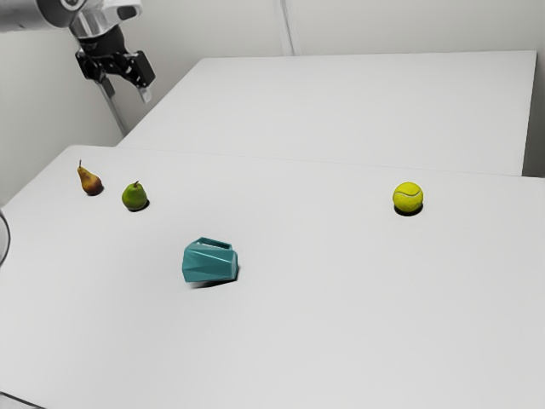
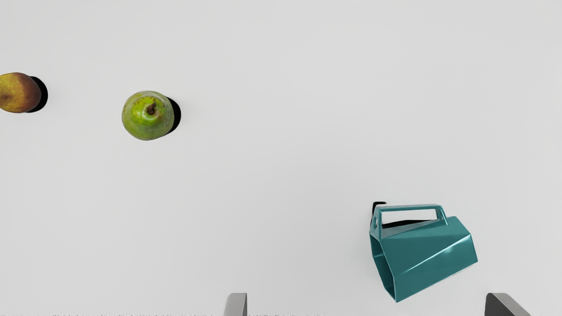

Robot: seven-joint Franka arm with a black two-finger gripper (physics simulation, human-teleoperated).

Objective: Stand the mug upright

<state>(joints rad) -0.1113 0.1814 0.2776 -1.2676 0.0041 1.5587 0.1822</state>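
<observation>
Above the white table (image 1: 341, 332) I hold my gripper (image 1: 126, 92) spread wide, with the teal mug (image 2: 428, 256) lying on its side below me, the tennis ball (image 1: 408, 197) well apart from me, and the green pear (image 2: 147, 120) and russet pear (image 2: 19, 93) below, off to one side.

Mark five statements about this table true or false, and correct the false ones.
1. The teal mug lies on its side. True.
2. The gripper is shut on the mug. False: it is open, holding nothing.
3. The green pear is nearer the mug than the tennis ball is. True.
4. The mug's mouth faces the tennis ball. False: it faces away from it.
5. The reddish-brown pear touches the green one. False: a gap separates them.
</observation>
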